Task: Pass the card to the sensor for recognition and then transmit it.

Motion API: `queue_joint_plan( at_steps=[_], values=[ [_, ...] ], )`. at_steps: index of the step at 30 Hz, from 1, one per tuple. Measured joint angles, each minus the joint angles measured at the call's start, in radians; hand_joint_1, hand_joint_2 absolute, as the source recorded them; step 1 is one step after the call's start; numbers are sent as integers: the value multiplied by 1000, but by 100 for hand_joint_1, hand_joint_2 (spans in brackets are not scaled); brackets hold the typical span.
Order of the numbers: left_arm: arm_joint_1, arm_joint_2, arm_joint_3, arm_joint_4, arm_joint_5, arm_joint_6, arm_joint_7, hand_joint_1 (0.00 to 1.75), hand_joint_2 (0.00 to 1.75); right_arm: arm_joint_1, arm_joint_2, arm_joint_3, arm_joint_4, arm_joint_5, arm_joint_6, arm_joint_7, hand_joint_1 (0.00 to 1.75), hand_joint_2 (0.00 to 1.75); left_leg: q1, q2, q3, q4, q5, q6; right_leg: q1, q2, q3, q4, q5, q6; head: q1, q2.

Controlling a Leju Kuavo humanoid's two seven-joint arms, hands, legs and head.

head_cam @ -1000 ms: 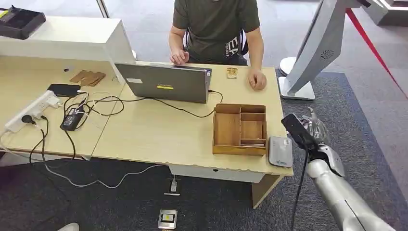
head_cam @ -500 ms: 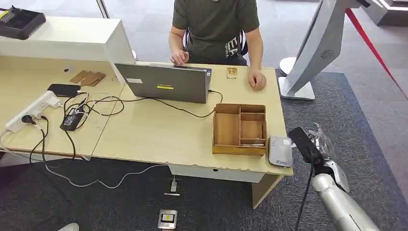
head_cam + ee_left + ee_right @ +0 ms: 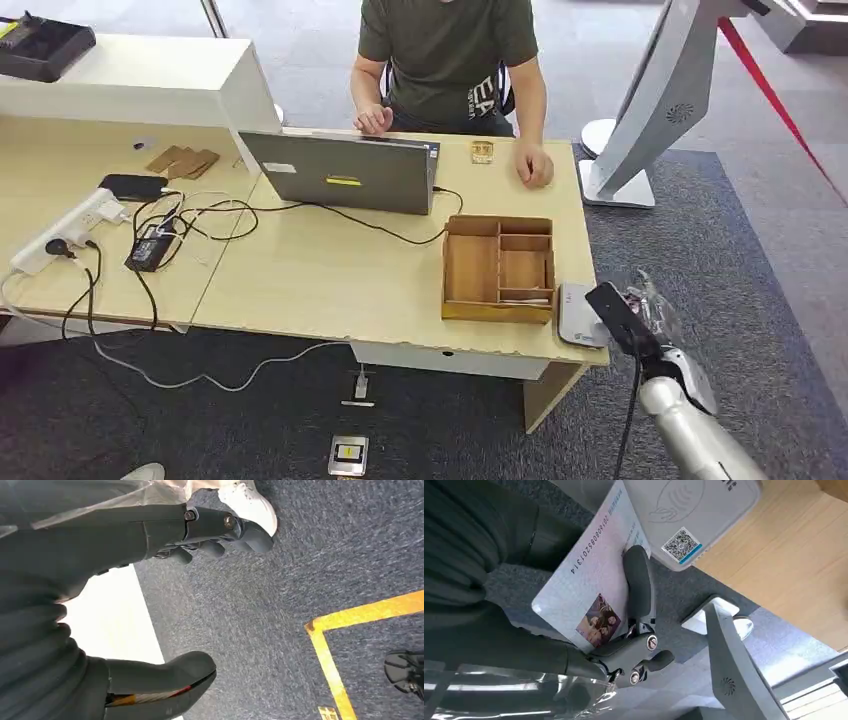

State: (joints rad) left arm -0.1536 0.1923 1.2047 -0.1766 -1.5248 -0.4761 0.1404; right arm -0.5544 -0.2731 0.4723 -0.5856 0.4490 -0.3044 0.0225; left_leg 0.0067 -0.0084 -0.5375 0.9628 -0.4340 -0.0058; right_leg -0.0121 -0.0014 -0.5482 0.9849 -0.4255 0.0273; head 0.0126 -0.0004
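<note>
My right hand (image 3: 642, 318) hangs just off the desk's right front corner and holds a pale ID card (image 3: 591, 587) with a small photo, pinched between thumb and a dark finger (image 3: 639, 582). The card's far edge reaches the white card reader (image 3: 689, 510), a flat rounded box with a QR sticker; in the head view the reader (image 3: 578, 314) lies on the desk corner beside the wooden organiser (image 3: 498, 268). My left hand (image 3: 150, 535) hangs over the carpet, fingers apart, holding nothing.
A person sits behind the desk (image 3: 330, 275) with a hand (image 3: 535, 165) resting near a small card (image 3: 482, 151). A laptop (image 3: 340, 172), cables (image 3: 200, 215) and a power strip (image 3: 65, 230) occupy the left. A grey kiosk stand (image 3: 640, 110) rises right of the desk.
My right hand with the card has dropped lower and drawn in toward the reader at the desk corner. The person and desk items have not moved.
</note>
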Motion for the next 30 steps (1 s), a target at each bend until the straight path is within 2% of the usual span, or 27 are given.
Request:
queue_joint_plan(
  at_steps=[16, 24, 26, 30],
  values=[
    [0, 0, 0, 0, 0, 0, -3, 0, 175, 33, -3, -3, -43, 47, -13, 12, 175, 175, 0, 0, 0, 0, 0, 0, 0, 0, 0, 0, 0, 0, 0, 0],
    [0, 0, 0, 0, 0, 0, -3, 0, 175, 4, -29, -25, -126, 123, -23, 43, 175, 175, 0, 1, 0, 0, 0, 0, 0, 0, 0, 0, 1, 1, 0, 0],
    [0, 0, 0, 0, 0, 0, -4, 0, 175, -18, -34, -28, -168, 143, -14, 53, 175, 175, 0, 1, 0, 0, 0, 0, 0, 0, 0, 0, 1, 0, 0, 0],
    [-1, 0, 0, 0, 0, 0, -8, 0, 175, -94, -35, -33, -229, 126, 50, 61, 175, 175, 0, 1, 0, 0, 1, 0, 0, 0, 0, 1, 1, 0, 0, 0]
  ],
)
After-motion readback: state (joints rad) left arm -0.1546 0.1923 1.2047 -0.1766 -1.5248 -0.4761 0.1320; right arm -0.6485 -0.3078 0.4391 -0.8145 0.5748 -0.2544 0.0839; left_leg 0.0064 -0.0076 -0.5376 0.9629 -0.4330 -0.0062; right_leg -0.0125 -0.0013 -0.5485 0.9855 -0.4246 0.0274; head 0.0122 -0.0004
